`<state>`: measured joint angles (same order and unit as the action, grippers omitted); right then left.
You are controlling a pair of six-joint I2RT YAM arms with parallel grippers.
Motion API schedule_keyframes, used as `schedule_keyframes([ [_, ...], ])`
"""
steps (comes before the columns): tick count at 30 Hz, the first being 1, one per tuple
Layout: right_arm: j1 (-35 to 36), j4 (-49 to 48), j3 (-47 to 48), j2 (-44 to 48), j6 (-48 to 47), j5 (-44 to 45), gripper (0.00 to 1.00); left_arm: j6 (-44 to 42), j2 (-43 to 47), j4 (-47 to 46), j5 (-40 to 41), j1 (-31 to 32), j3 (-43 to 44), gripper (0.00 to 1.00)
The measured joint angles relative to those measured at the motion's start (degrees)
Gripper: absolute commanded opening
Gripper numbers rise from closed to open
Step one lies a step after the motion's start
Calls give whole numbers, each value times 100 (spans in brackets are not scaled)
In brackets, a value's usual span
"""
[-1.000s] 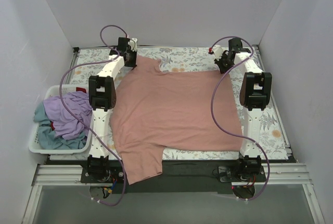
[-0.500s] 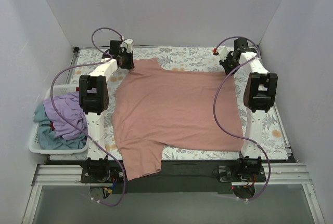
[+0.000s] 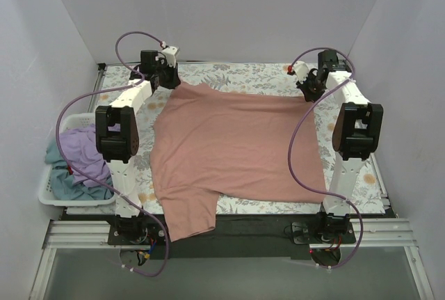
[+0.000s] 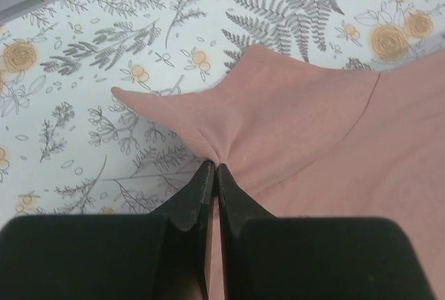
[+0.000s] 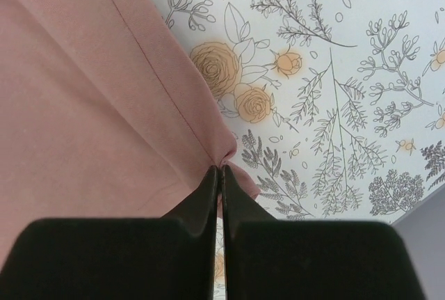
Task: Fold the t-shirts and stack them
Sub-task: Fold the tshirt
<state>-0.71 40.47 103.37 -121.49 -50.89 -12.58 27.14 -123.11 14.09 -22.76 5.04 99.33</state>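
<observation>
1. One flowered table [image 3: 361,168] is bearing the salmon-pink t-shirt [image 3: 236,147], which is lying spread over most of it, with a sleeve hanging off the near edge.
2. The white basket [image 3: 49,192], left of the table, is holding the lavender t-shirt [image 3: 87,150] and the teal t-shirt [image 3: 62,182].
3. The left gripper [image 4: 214,168] is pinching the pink shirt's far-left corner and the right gripper [image 5: 221,169] its far-right corner, jaws pressed together on small tucks of cloth.
4. By my judgement, both should be travelling level and in step, holding the far edge taut, since such thin pinches could be slipping.
</observation>
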Motion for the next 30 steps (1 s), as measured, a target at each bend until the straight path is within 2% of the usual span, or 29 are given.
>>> schedule_keyframes([
  [13,0,15,-1075,916,-225,-28,1,-605,1814,13,-164,-7,-1862,0],
  [24,-2,31,-2317,1591,-457,-114,1,-966,2531,138,-199,-7,-3154,0],
  [30,-2,79,-2610,1604,-457,-133,1,-1071,2789,199,-181,-7,-3641,0],
])
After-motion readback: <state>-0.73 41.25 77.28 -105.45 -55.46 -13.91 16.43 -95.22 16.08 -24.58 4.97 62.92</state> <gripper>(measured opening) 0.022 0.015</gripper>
